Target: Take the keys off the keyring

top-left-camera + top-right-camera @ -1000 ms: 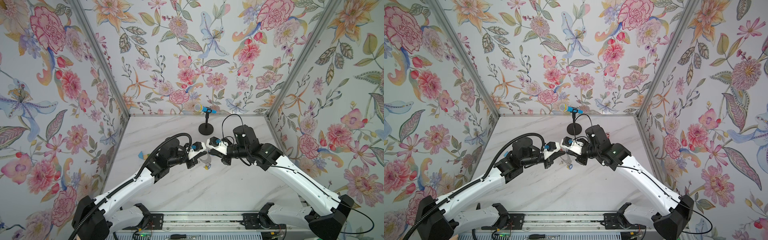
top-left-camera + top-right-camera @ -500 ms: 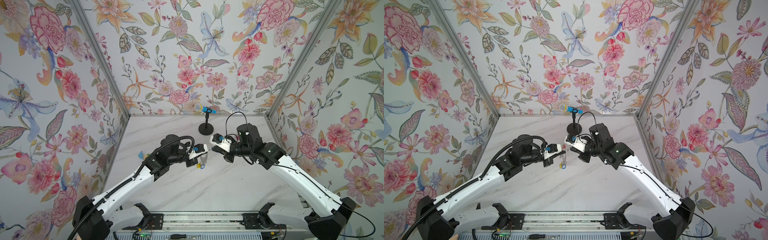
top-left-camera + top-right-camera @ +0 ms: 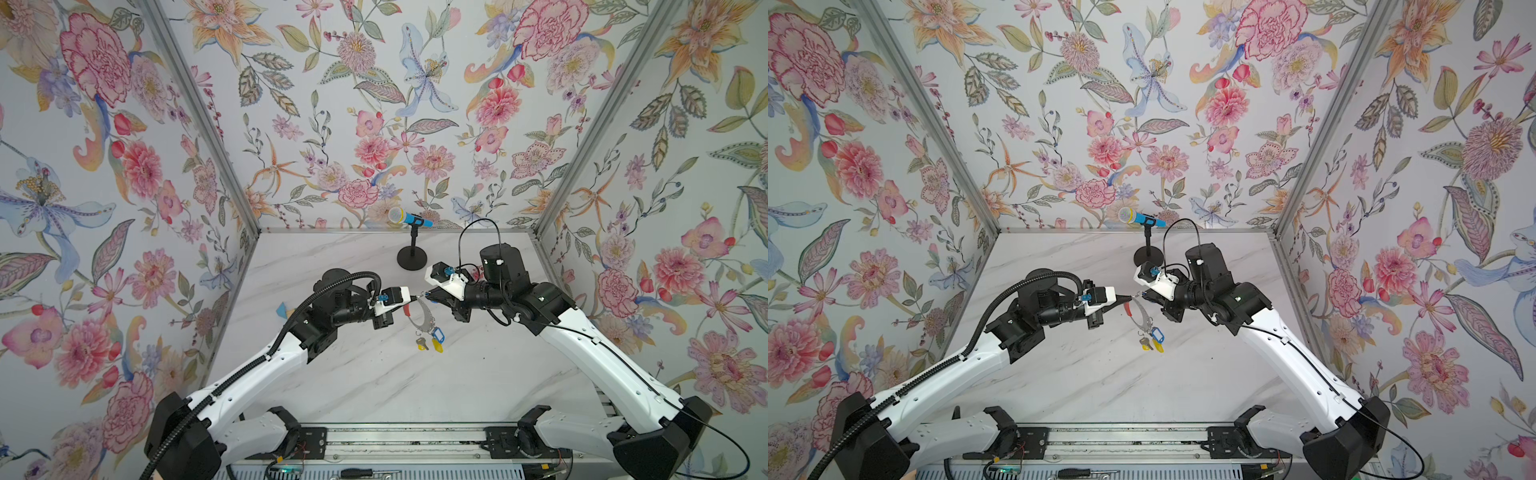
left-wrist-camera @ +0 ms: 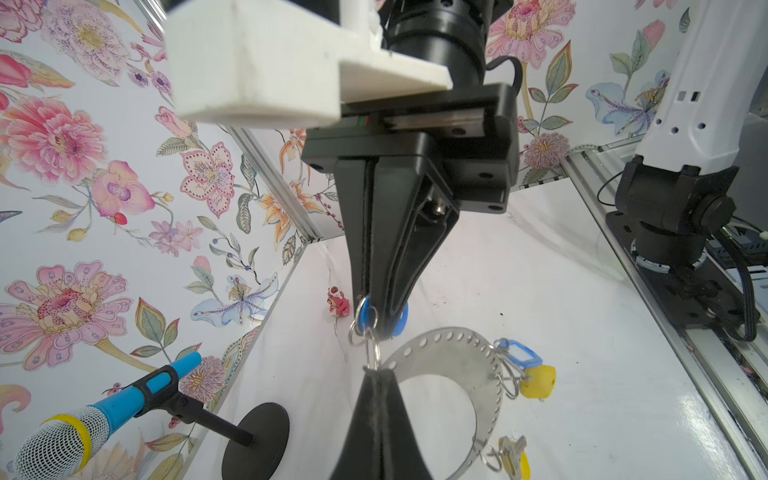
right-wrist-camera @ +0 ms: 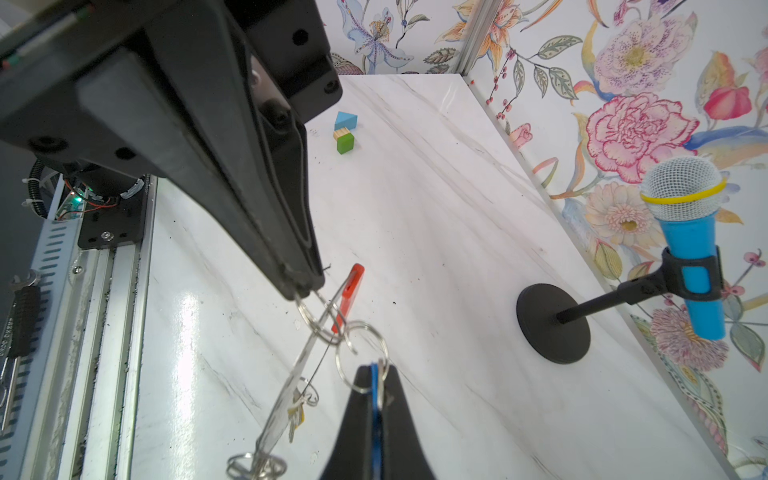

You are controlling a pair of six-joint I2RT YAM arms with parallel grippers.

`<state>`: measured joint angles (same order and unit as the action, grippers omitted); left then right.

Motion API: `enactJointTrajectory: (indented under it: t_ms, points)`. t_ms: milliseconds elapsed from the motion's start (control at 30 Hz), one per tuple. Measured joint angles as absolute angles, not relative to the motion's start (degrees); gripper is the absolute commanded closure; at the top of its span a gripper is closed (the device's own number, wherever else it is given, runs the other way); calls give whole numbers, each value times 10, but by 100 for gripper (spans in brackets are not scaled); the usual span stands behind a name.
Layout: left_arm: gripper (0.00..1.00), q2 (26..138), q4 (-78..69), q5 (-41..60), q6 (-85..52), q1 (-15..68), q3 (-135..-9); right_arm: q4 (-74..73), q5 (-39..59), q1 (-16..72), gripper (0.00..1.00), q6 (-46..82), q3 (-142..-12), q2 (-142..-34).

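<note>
Both top views look steeply down from high above the near edge of the table (image 3: 374,386) toward the back wall, taking in both arms whole. Each wrist camera sits close behind its own fingertips, with the left gripper (image 4: 376,371) and the right gripper (image 5: 376,369) aimed at each other. All four views share the keyring (image 3: 422,316) and the microphone stand (image 3: 412,258).

The left pincer (image 4: 376,376) was closed tight on a small ring (image 4: 372,353) at the end of the shiny keyring (image 4: 457,357). The right pincer (image 4: 374,313) pinched a blue tag (image 4: 401,325). Keys (image 4: 536,382) with blue and yellow tags hung off the keyring over the white tabletop (image 4: 582,311).
</note>
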<state>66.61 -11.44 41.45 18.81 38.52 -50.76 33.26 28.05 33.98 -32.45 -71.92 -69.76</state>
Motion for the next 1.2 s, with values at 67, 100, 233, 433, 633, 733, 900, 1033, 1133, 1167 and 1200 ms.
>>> enactJointTrajectory:
  t_ms: [67,100,233,433,633,733,900,1033,1133,1167,1200]
  points:
    - [100,668,-136,416,172,385,-502,329,281,340,100,-324,-719,-697]
    - [100,668,-149,416,164,383,-495,328,280,339,100,-324,-719,-697]
    - [94,678,-237,419,112,375,-439,326,283,336,100,-324,-715,-692]
    - [86,717,-310,449,48,374,-418,333,294,326,100,-324,-704,-674]
    - [73,728,-258,472,48,371,-457,336,294,317,100,-324,-705,-645]
    - [62,728,-225,476,55,371,-486,342,291,319,100,-324,-705,-645]
    - [57,719,-176,466,51,380,-507,348,273,328,100,-324,-705,-647]
    - [57,709,-133,431,51,404,-520,349,253,346,100,-324,-712,-656]
    - [57,707,-124,409,35,415,-520,348,245,354,100,-322,-713,-658]
    - [57,707,-123,399,30,419,-520,348,244,356,100,-322,-713,-658]
    - [58,707,-121,391,26,421,-520,348,243,357,100,-321,-713,-659]
